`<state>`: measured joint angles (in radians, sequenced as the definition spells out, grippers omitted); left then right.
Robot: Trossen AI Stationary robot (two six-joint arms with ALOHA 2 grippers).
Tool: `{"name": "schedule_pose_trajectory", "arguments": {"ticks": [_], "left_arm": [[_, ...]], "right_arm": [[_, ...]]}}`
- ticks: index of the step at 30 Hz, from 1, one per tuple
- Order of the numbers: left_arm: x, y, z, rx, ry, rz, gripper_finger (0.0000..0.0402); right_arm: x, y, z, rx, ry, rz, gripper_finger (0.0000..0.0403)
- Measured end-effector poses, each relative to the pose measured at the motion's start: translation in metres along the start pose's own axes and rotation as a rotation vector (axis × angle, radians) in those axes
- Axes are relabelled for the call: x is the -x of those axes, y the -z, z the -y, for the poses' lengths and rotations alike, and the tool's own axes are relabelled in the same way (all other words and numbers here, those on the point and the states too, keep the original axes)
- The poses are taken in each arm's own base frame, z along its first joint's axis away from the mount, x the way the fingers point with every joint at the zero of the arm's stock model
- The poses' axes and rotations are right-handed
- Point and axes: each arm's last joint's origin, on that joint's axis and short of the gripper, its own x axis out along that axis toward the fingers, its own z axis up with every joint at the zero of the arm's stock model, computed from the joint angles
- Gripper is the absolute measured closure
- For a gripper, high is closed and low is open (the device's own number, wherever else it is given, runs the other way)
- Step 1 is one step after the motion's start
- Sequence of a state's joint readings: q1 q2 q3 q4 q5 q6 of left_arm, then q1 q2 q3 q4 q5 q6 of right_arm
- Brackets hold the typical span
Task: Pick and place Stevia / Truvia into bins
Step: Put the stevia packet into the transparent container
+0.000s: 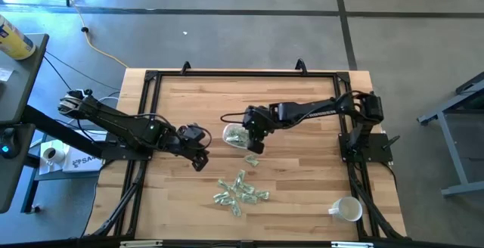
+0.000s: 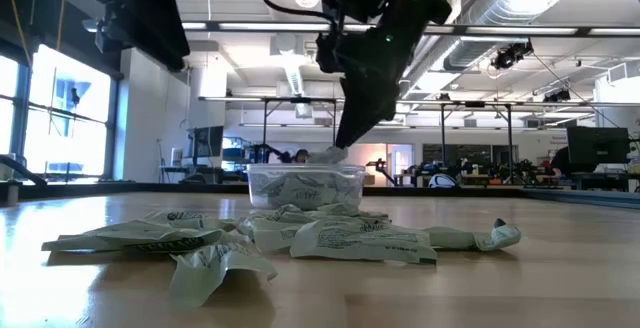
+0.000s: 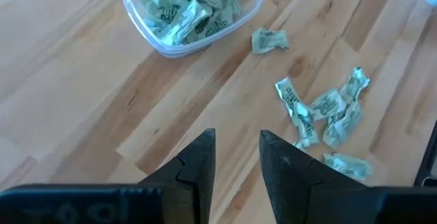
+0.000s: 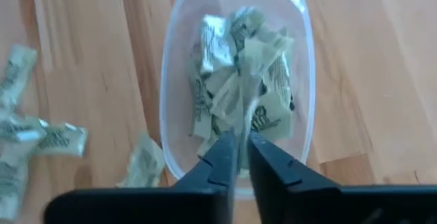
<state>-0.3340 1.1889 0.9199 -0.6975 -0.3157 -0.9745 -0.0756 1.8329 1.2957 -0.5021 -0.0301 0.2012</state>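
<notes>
The Stevia sachets (image 1: pixel 240 189) were small flat paper rectangles, pale green and white with dark print, most of them creased or crumpled. A loose heap lay on the table toward 6 o'clock from its centre in the high view. One stray sachet (image 1: pixel 252 159) lay just beside the bowl at its 5 o'clock. More sachets filled the clear plastic bowl (image 4: pixel 172 80), a shallow, thin-walled, rounded container near the table centre.

The right gripper (image 4: pixel 240 157) hung directly above the bowl. Its fingers stood almost closed, with only a narrow gap. A pale strip showed in that gap, but whether it was a held sachet could not be told.

The left gripper (image 3: pixel 237 159) hovered at 9 o'clock of the bowl, well apart from it. Its fingers stood partly apart and held nothing.

The table (image 1: pixel 302 195) was light butcher-block wood with visible plank seams, framed by black rails. A white mug (image 1: pixel 347 209) stood at its 4 o'clock corner. Beyond the table lay a grey floor and a large workshop hall with bright windows and ceiling ducts.
</notes>
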Motion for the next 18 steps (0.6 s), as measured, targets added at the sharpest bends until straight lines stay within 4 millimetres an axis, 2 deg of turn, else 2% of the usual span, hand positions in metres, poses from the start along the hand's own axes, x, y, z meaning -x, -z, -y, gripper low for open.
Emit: {"name": "schedule_pose_trajectory", "arguments": {"ticks": [5, 10, 13, 18], "left_arm": [[0.000, -0.001, 0.002, 0.037, 0.016, 0.011, 0.0254], [0.000, -0.003, 0.004, 0.071, 0.045, 0.034, 0.0254], [0.000, -0.004, 0.006, 0.076, 0.056, 0.043, 0.0254], [0.000, -0.004, 0.005, 0.078, 0.053, 0.045, 0.0254]], "right_arm": [[0.001, 0.004, -0.003, 0.045, -0.001, -0.029, 0.0291], [0.003, 0.013, -0.018, 0.223, -0.016, -0.092, 0.0233], [-0.002, 0.026, -0.029, 0.271, -0.031, -0.128, 0.0217], [-0.014, 0.046, -0.045, 0.180, -0.028, -0.114, 0.0214]]}}
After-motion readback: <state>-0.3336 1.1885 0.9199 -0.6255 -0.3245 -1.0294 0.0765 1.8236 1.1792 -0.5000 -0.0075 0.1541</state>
